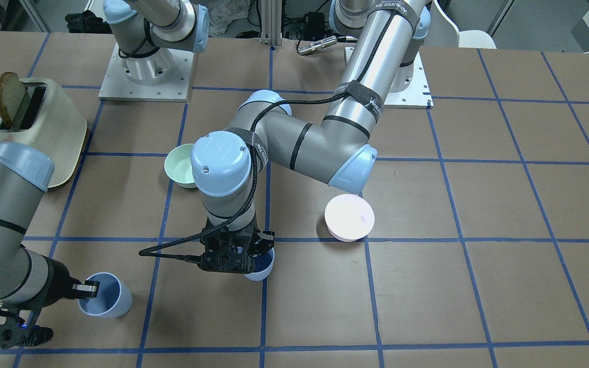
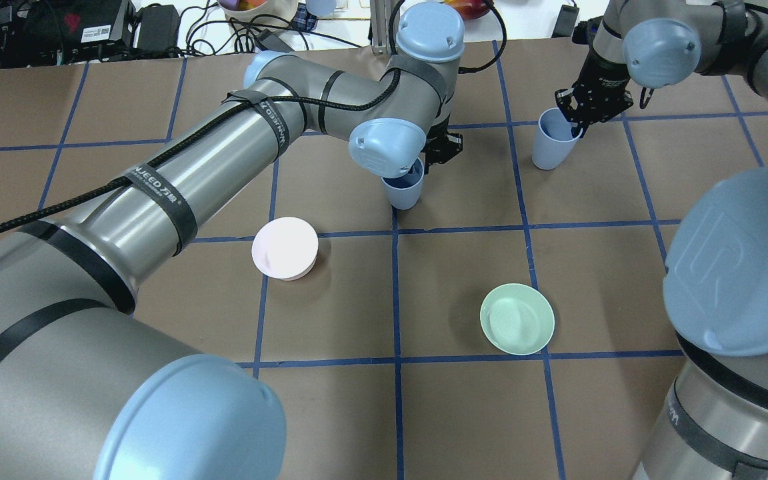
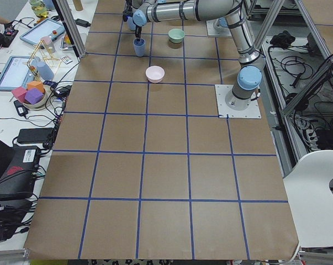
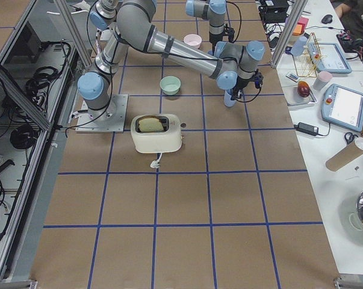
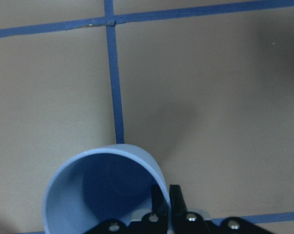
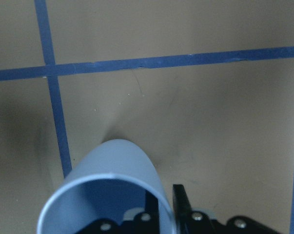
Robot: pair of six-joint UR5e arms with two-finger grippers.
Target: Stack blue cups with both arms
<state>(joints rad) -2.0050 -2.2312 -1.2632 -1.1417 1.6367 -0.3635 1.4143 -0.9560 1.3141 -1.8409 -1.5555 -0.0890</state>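
Nearest my left wrist lens is the left cup [image 5: 100,195], mouth up. The right cup [image 6: 115,168] stands upright as its gripper closes. Both are toward the long worktop edge opposite my bases, well apart; I can't tell whether either is clear of the paper.

As I judge it, I should lift the right cup, carry it squarely over the left cup's mouth and lower it slowly. The finger inside that mouth has to come out first.

The left gripper [image 5: 165,201] pinches its cup's wall, one finger inside and one outside, and the right gripper [image 6: 167,201] does likewise. The pink bowl [image 2: 284,248] and green bowl [image 2: 517,319] sit nearer the bases' edge.
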